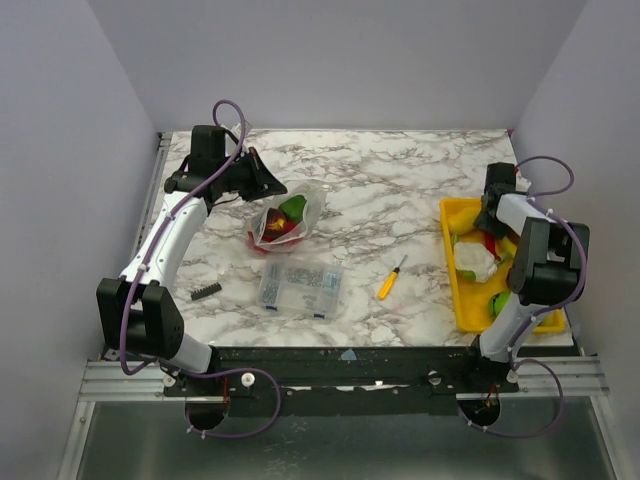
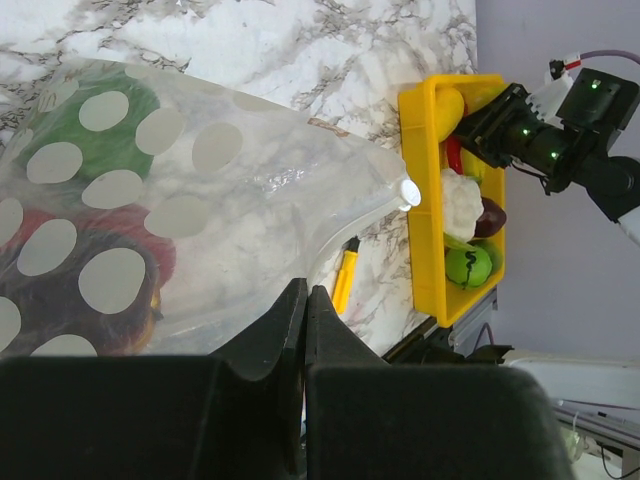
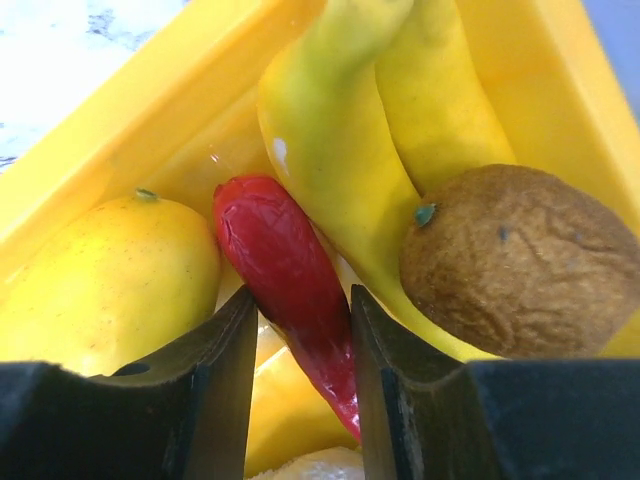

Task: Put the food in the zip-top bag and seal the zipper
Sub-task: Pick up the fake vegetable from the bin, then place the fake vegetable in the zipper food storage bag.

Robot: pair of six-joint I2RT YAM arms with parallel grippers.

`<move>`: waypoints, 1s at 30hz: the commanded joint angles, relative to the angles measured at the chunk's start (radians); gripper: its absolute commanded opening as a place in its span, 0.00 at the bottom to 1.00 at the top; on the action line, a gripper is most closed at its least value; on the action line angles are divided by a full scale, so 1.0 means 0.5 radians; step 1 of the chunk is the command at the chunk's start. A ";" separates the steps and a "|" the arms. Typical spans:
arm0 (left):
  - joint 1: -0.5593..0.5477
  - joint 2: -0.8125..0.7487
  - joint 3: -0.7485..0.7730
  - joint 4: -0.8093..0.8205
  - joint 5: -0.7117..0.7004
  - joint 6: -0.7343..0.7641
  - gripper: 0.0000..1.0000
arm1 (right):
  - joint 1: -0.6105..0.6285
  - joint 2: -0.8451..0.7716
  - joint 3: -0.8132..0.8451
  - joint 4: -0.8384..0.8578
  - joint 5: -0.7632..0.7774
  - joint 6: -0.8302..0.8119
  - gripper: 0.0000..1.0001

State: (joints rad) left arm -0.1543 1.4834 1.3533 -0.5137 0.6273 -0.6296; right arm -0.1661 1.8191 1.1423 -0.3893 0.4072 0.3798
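Observation:
The zip-top bag (image 1: 287, 222) lies on the marble table, see-through with white dots; red and green food (image 2: 95, 140) shows inside it. My left gripper (image 1: 268, 190) is shut on the bag's edge, its jaws pressed together on the plastic (image 2: 305, 292). My right gripper (image 1: 488, 214) is down in the yellow tray (image 1: 452, 262). In the right wrist view its fingers (image 3: 300, 295) are closed on a red chili pepper (image 3: 285, 260) lying among bananas (image 3: 340, 130), a yellow fruit (image 3: 110, 280) and a brown kiwi (image 3: 520, 260). I cannot pick out the zipper strip.
A white cauliflower (image 2: 460, 200), a green fruit (image 2: 468, 266) and a dark fruit (image 2: 492, 216) lie in the tray (image 2: 424, 190). A yellow-handled screwdriver (image 1: 392, 277), a clear compartment box (image 1: 300, 287) and a small black part (image 1: 205, 292) lie on the table.

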 commanded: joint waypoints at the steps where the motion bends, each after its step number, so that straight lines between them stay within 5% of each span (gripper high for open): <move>1: 0.002 -0.010 -0.002 0.040 0.076 -0.008 0.00 | 0.050 -0.181 0.132 -0.196 0.122 0.009 0.17; 9: 0.002 -0.012 -0.002 0.039 0.075 -0.004 0.00 | 0.055 -0.481 0.164 -0.299 0.147 -0.032 0.11; 14: 0.001 -0.008 -0.003 0.039 0.074 -0.004 0.00 | 0.071 -0.737 0.063 -0.161 -0.327 -0.043 0.06; 18: 0.002 -0.001 -0.001 0.040 0.080 -0.008 0.00 | 0.170 -1.088 -0.285 0.411 -1.118 0.057 0.01; 25: 0.002 0.007 0.001 0.029 0.074 0.011 0.00 | 0.980 -1.192 -0.354 1.255 -1.392 0.044 0.01; 30: 0.002 0.009 0.015 0.017 0.058 0.026 0.00 | 1.306 -1.011 -0.406 2.268 -1.793 0.141 0.01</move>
State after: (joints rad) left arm -0.1543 1.4864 1.3533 -0.5140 0.6373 -0.6289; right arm 0.4000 1.2537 0.9546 0.2672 -0.2947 0.4274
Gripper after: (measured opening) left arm 0.011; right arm 0.351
